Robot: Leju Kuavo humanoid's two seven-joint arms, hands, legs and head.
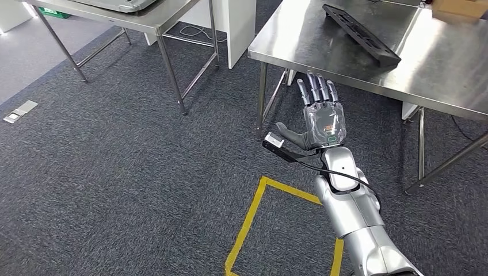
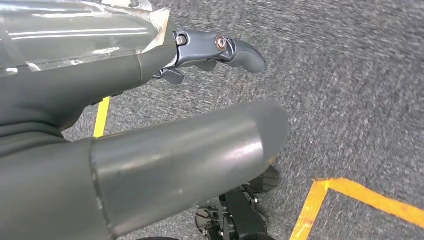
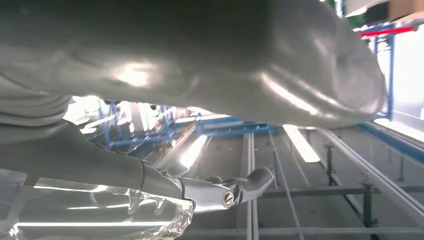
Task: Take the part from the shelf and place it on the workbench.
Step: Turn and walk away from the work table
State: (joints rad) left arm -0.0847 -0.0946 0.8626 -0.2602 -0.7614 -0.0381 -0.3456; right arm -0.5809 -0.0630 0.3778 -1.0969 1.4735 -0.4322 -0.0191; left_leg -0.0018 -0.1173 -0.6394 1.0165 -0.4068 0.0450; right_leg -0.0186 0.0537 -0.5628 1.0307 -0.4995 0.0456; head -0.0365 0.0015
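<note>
My right hand [image 1: 323, 115] is hanging out in front of me with nothing in it, fingers stretched straight and spread, pointing at 12 o'clock toward the steel worktop [image 1: 368, 57]; my left hand [image 2: 150, 115] is dangling over the carpet, thumb apart from the fingers and nothing in it as far as I'm seeing, though most of it is out of frame.

The part [image 1: 359, 26] is a long black tray-looking thing lying flat on that worktop, up at about 1 o'clock from my right hand, well apart from it; I'm guessing molded plastic, so stiff and light, probably a bit slick, not really fragile; I'd be taking it across the narrow width near the middle so it isn't tipping.

No labels or writing I'm able to read anywhere.
</note>
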